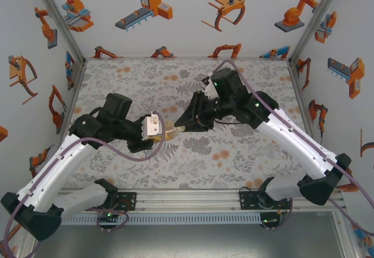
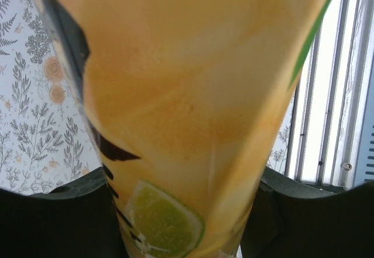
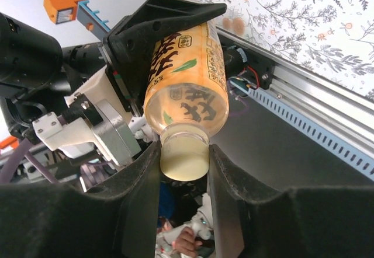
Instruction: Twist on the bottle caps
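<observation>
The yellow-orange juice bottle [image 1: 170, 131] hangs in the air over the middle of the table, tilted cap end up between the two arms. My left gripper [image 1: 153, 127] is shut on its body; in the left wrist view the bottle [image 2: 187, 94] bulges between the dark fingers [image 2: 64, 223]. In the right wrist view the bottle [image 3: 187, 77] points its neck at the camera. A pale yellow cap [image 3: 184, 156] sits on that neck. My right gripper [image 3: 184, 159] is shut on the cap, a finger pressing each side. The other bottles and caps are out of view.
A floral cloth [image 1: 234, 159] covers the table. An aluminium rail [image 1: 187, 202] with both arm bases runs along the near edge. White walls with orange robot pictures [image 1: 146, 7] close the back and sides.
</observation>
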`<state>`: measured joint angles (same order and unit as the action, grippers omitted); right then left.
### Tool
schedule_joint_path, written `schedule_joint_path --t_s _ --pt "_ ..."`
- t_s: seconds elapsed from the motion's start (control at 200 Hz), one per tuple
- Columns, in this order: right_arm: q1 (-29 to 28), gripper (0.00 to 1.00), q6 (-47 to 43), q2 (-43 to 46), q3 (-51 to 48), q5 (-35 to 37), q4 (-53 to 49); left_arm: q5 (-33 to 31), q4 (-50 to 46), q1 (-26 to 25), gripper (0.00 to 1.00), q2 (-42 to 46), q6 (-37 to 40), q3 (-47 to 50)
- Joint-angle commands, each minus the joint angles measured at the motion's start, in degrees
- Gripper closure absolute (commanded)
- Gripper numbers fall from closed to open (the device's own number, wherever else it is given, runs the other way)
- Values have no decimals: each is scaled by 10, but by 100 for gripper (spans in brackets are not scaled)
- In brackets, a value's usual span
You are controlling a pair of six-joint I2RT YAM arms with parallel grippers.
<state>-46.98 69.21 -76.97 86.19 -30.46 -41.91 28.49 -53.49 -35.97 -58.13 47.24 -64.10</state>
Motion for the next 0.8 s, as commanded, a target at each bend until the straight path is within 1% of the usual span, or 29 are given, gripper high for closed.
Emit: schedule_joint_path --t_s 0.0,0.18,0.396,0.526,0.606,0.711,0.796 --pt "-13 77 10 -20 12 13 14 77 109 -14 100 0 2 -9" --pt "-6 60 -82 -13 60 62 -59 80 111 -13 100 7 5 15" --pt "4 44 -122 -8 89 71 -62 78 106 -13 100 27 0 35" --pt "6 40 -154 -11 113 69 -62 75 101 -13 100 30 -5 40" --pt "7 39 -198 -6 128 80 -62 76 101 -13 100 32 -7 41" --pt "8 40 -288 7 140 94 -53 77 101 -13 100 33 -8 41" --pt "8 44 -386 22 134 87 -26 77 101 -13 100 31 -8 39"
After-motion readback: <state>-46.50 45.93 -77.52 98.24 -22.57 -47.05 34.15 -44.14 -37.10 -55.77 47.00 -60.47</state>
